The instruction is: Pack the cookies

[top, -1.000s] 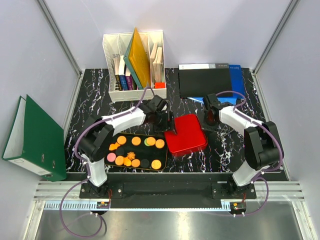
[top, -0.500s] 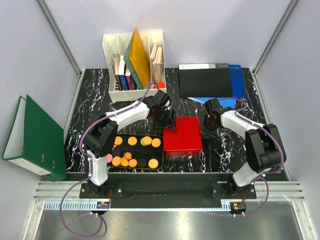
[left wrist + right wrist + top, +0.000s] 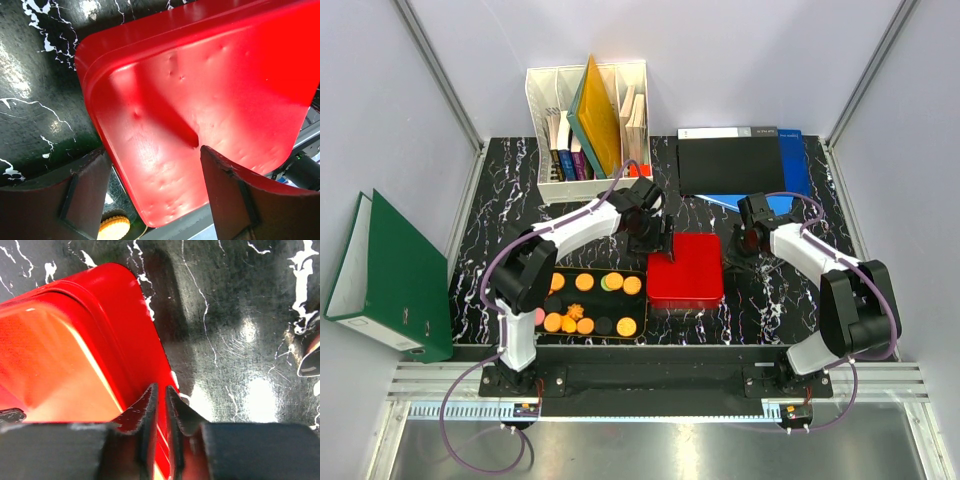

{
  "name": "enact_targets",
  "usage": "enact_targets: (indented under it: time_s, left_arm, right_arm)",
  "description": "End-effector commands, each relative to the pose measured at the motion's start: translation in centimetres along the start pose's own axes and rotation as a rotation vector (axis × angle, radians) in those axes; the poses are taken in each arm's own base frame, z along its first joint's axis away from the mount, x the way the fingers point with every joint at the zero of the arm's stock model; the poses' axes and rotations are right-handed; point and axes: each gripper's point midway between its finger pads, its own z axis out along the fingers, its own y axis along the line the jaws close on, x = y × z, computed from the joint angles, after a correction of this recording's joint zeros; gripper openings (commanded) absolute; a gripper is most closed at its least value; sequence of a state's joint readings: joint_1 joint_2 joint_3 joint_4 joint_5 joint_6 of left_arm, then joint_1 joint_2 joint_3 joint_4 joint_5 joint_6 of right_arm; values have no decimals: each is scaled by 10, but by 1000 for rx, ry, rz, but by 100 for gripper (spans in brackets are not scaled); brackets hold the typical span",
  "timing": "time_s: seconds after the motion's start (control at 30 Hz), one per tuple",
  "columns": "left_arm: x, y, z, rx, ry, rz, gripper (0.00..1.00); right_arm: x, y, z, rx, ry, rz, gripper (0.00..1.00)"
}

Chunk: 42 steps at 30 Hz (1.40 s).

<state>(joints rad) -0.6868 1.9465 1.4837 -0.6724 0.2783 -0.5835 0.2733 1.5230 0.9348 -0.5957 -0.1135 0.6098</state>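
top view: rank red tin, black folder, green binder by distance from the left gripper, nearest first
From the left gripper:
1. red tin: right beside the gripper, mid-table.
2. black folder: back right of the table.
3. green binder: far left, standing off the table's edge.

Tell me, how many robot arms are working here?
2: the left arm reaches to the red tin's far-left corner, the right arm to its right side. None seems hidden.
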Motion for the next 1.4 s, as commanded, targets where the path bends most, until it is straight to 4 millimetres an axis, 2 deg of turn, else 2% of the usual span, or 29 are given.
enact_targets:
  time_s: [0.0, 0.1, 0.2, 0.53, 0.8, 0.87, 0.97, 1.0, 1.07, 1.2, 1.37]
  left_arm:
    - [-18, -13, -9, 21, -61, 29, 74]
    - [-20, -13, -12, 17, -73, 29, 75]
    - [-23, -15, -15, 18, -78, 29, 75]
    - [-32, -8, -26, -11, -121, -11, 75]
    - [-42, 4, -43, -22, -168, -57, 76]
    - [-46, 6, -51, -19, -189, -70, 76]
    - [-49, 6, -65, -8, -219, -87, 75]
    - [-49, 5, -69, -5, -226, -88, 75]
    - [-47, 0, -72, 24, -224, -96, 74]
    - [-36, -10, -63, 80, -196, -92, 70]
    - [-18, -12, -44, 79, -138, -75, 68]
  right_arm:
    - [-4, 10, -8, -55, -22, 9, 29]
    - [-12, 8, -18, -61, -57, 22, 38]
    - [-18, 5, -23, -65, -72, 26, 41]
    - [-15, -13, -21, -8, -77, 52, 34]
    - [-35, -14, -47, -16, -187, 79, 36]
    - [-41, -9, -58, -37, -220, 75, 36]
    - [-48, 12, -80, -151, -273, 41, 36]
    - [-50, 30, -91, -253, -290, 10, 32]
    - [-42, 54, -101, -398, -261, -29, 27]
    - [-35, 77, -93, -547, -204, -53, 12]
    - [-26, 88, -72, -615, -95, -52, 8]
